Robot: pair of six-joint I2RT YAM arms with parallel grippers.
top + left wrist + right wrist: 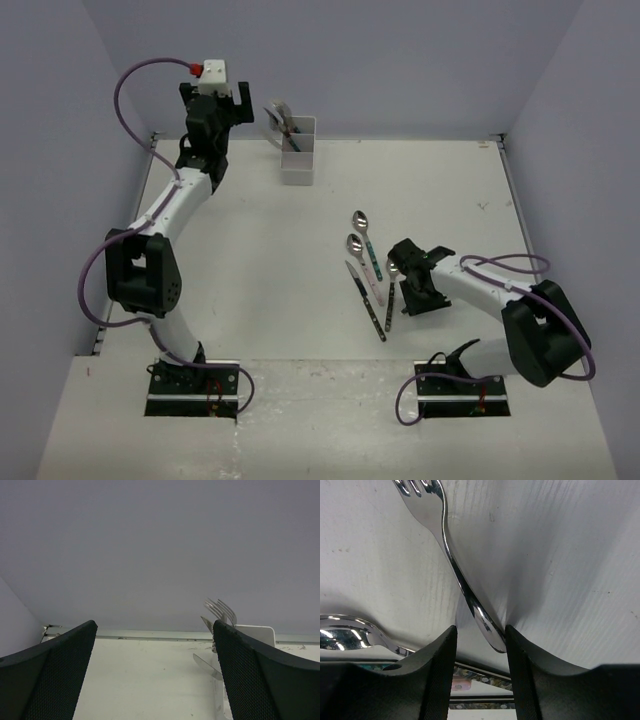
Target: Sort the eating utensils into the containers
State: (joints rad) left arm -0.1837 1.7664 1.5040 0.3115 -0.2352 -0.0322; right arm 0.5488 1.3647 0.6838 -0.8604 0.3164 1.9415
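Observation:
The white holder (pixel 298 152) stands at the back with fork tines (pixel 222 609) and a knife blade (pixel 206 663) sticking out of it. My left gripper (pixel 242 108) hangs open and empty in the air just left of the holder (pixel 256 632). My right gripper (pixel 405 284) is low over the table, open, its jaws on either side of the handle end of a silver fork (pixel 451 555). The handle end touches the right finger (pixel 517 645); a gap stays on the left. A teal spoon (pixel 364 231), a pink spoon (pixel 361 257) and a black-handled knife (pixel 367 301) lie to the gripper's left.
A silver utensil (pixel 391 296) lies right beside my right gripper. A spoon bowl (pixel 342 635) and patterned handles (pixel 470 677) sit close to the right fingers. The back wall and table rim (pixel 150 635) run behind the holder.

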